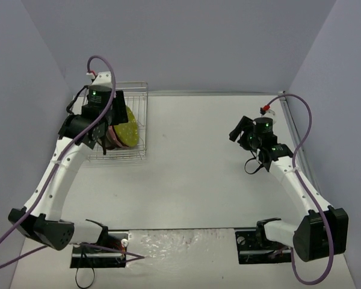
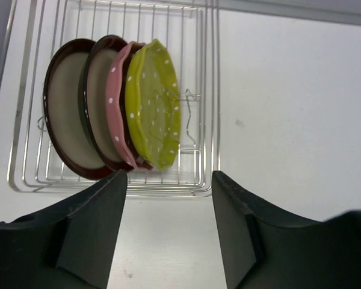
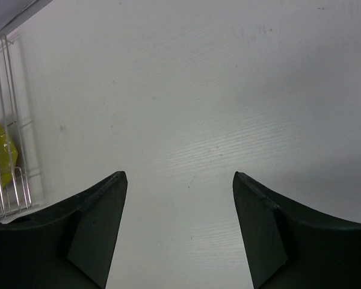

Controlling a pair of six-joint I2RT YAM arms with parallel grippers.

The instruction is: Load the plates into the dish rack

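My left end effector [image 2: 168, 192] is spread wide and empty, high above the dish rack [image 2: 208, 72]. My right end effector [image 3: 179, 186] is likewise wide open and empty above the bare desk [image 3: 228, 90], well apart from the rack.

All four plates stand on edge in the rack, closely packed and leaning: two red-brown plates [image 2: 66, 102], the pink plate [image 2: 116, 102] and the yellow-green plate [image 2: 153, 102].

Hazard: snagging a rail could jolt the rack and topple the leaning plates.

No brand, label or writing is legible.

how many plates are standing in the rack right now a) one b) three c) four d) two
c: the left wrist view shows the outer dark-rimmed plate, the second dark-rimmed plate, the pink plate and the yellow-green plate on edge in the dish rack.
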